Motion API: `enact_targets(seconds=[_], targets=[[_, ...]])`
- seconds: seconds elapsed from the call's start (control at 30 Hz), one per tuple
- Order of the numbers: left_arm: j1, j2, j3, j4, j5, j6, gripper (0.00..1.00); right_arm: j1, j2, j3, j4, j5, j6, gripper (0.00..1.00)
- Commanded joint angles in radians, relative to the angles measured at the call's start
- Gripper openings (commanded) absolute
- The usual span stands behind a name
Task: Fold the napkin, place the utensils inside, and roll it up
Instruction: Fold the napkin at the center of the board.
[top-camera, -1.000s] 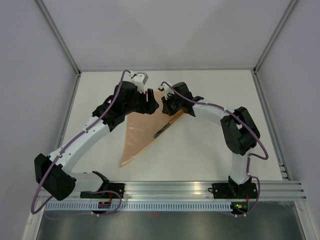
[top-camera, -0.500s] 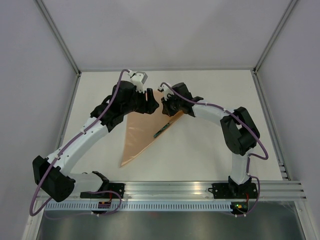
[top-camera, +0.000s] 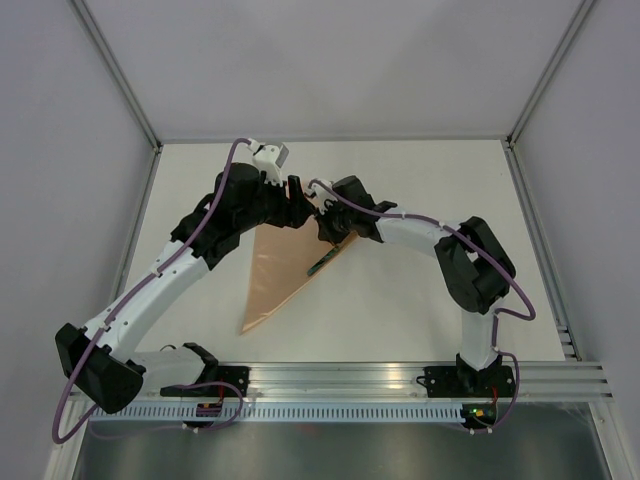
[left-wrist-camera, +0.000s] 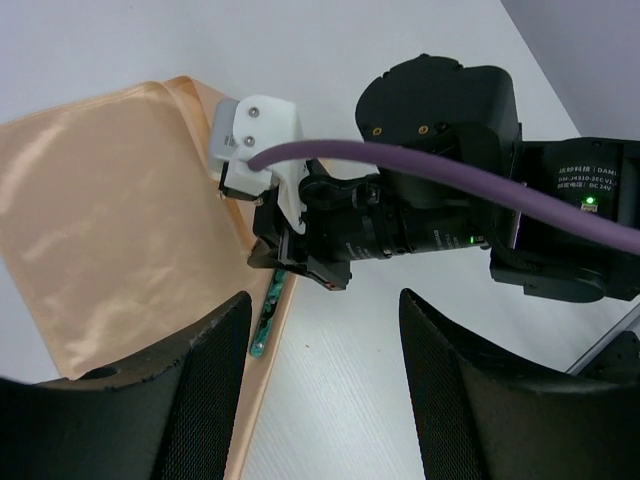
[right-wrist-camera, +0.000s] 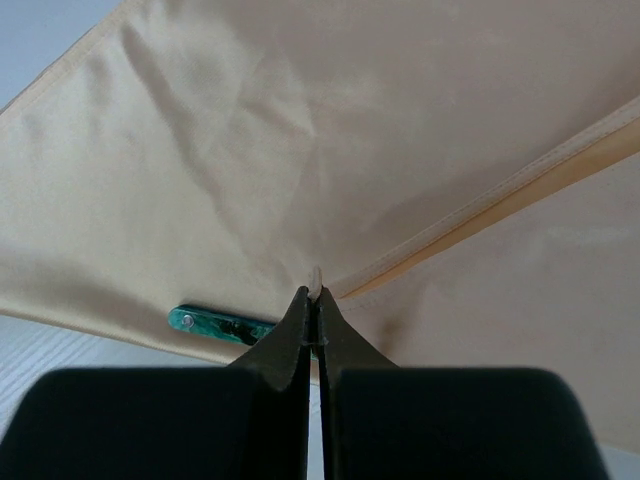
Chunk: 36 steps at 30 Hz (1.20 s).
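Orange-tan, thin and slightly wrinkled, the cloth napkin (top-camera: 280, 265) lies folded into a long triangle on the white table (top-camera: 420, 290). Its narrow point is toward the near edge and its wide end sits under the two grippers. A slim utensil with a glossy green handle (right-wrist-camera: 215, 322) shows at the napkin's right edge, just beside the right gripper (right-wrist-camera: 313, 297). That gripper's black fingers are pressed tight together on the hem of the upper layer, and soft creases spread out from the pinch. The left gripper (left-wrist-camera: 325, 395) hangs well above and beside it over the cloth. Its textured black fingers (left-wrist-camera: 200, 390) stand well apart with nothing between them, and its camera looks down on the right wrist.
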<state>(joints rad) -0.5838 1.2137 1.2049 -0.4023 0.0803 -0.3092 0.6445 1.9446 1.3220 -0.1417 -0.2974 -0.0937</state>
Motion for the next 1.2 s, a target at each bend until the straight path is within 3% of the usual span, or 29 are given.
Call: enact_targets(seconds=[0.0, 0.9, 1.17], targets=[[0.002, -0.028, 0.005, -0.006, 0.009, -0.034, 0.66, 0.027, -0.026, -0.017, -0.010, 0.020, -0.032, 0.01], [0.002, -0.016, 0.002, -0.001, 0.013, -0.031, 0.67, 0.069, -0.049, -0.058, -0.055, -0.005, -0.080, 0.01], [0.002, -0.014, 0.010, -0.003, 0.018, -0.030, 0.67, 0.073, -0.059, -0.052, -0.059, -0.022, -0.081, 0.17]])
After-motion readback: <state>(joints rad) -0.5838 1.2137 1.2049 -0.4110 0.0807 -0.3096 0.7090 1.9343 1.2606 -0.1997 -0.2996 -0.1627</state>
